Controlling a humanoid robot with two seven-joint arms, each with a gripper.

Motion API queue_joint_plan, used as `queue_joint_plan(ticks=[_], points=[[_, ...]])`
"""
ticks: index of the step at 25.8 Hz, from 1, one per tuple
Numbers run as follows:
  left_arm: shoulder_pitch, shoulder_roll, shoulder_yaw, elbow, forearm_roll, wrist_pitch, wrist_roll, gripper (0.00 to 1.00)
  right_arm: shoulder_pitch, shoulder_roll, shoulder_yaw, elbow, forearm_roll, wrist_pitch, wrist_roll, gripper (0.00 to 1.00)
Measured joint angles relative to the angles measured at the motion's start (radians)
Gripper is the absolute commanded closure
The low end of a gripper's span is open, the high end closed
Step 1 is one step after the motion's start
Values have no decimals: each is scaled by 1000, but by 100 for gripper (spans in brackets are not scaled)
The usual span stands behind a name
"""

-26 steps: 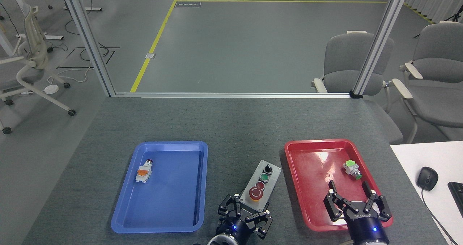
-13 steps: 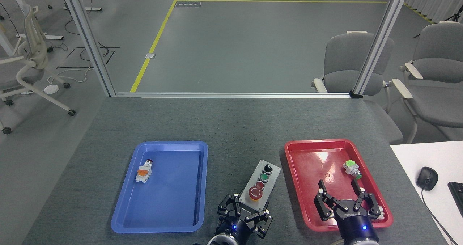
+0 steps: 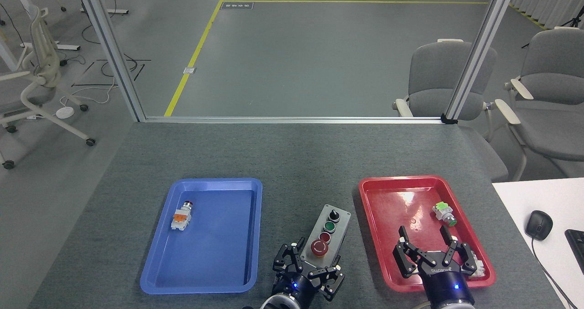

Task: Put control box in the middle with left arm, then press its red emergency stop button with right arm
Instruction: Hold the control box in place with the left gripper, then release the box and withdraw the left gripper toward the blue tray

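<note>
Control box: light grey oblong control box (image 3: pixel 326 235) with a black base lies on the dark grey speckled felt counter (image 3: pixel 292 158), between the blue plastic tray (image 3: pixel 157 263) and the red plastic tray (image 3: pixel 372 236), long axis tilted.
Controls: black knob farthest, then green, small red, and the large red emergency stop button (image 3: pixel 319 248) nearest.
Left hand: black claw left hand (image 3: pixel 308 270) is clamped on the box's near end, fingers on either side.
Right hand: black claw right hand (image 3: pixel 431 249) hovers over the red tray, fingers spread apart, holding nothing.
Loose parts: orange-and-white push-button part (image 3: pixel 181 217) in the blue tray; green-topped push-button part (image 3: pixel 444 213) in the red tray.
</note>
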Motion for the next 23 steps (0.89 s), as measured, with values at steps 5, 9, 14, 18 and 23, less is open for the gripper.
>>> queue_joint_plan(ticks=[5, 9, 14, 18, 23], points=[[12, 9, 4, -17, 0, -15, -1, 1, 2, 0, 21, -7, 0, 5, 0, 3], [50, 58, 13, -82, 0, -56, -1, 1, 4, 0, 42, -12, 0, 12, -1, 14], [123, 156, 56, -192, 0, -113, -2, 1, 9, 1, 83, -36, 0, 27, -4, 48], [182, 230, 129, -261, 0, -181, -3, 1, 14, 3, 115, -58, 1, 29, -4, 77], [251, 290, 308, -330, 0, -308, -3, 1, 17, 6, 152, -70, 6, 30, -1, 100]])
